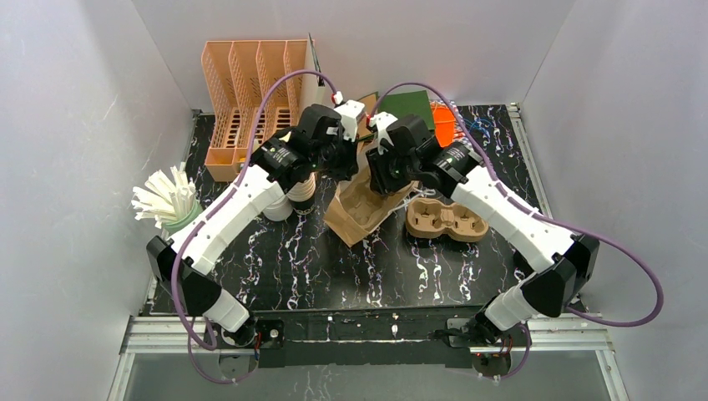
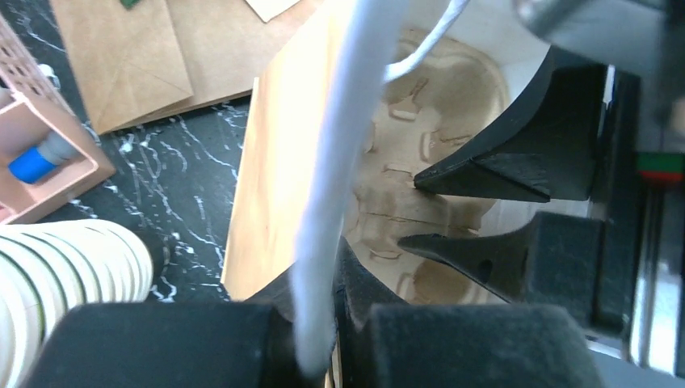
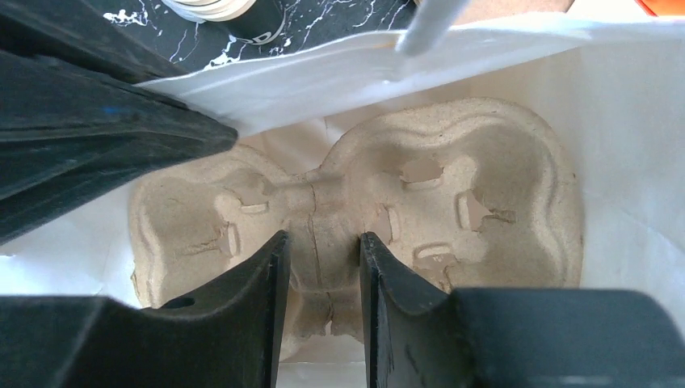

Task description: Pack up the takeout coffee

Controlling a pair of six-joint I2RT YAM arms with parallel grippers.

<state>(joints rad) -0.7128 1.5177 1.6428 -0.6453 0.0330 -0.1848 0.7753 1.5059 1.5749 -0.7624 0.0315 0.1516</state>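
Note:
A brown paper bag [image 1: 357,209] with a white lining stands open at the table's middle. My left gripper [image 2: 319,311] is shut on the bag's white-lined rim [image 2: 339,145], at the bag's left side [image 1: 347,164]. My right gripper [image 3: 321,252] reaches down inside the bag. Its fingers are closed on the middle ridge of a moulded pulp cup carrier [image 3: 485,202] lying in the bag, with its cup wells bare. In the left wrist view the right gripper's fingers [image 2: 493,174] show above that carrier [image 2: 420,121]. The takeout coffee is out of view.
A second pulp carrier [image 1: 447,219] lies right of the bag. A stack of white-rimmed cups [image 1: 300,196] lies under my left arm [image 2: 65,279]. An orange rack [image 1: 250,92] stands at the back left, and white sticks in a green cup [image 1: 171,202] at the far left. Flat brown bags [image 2: 137,56] lie behind.

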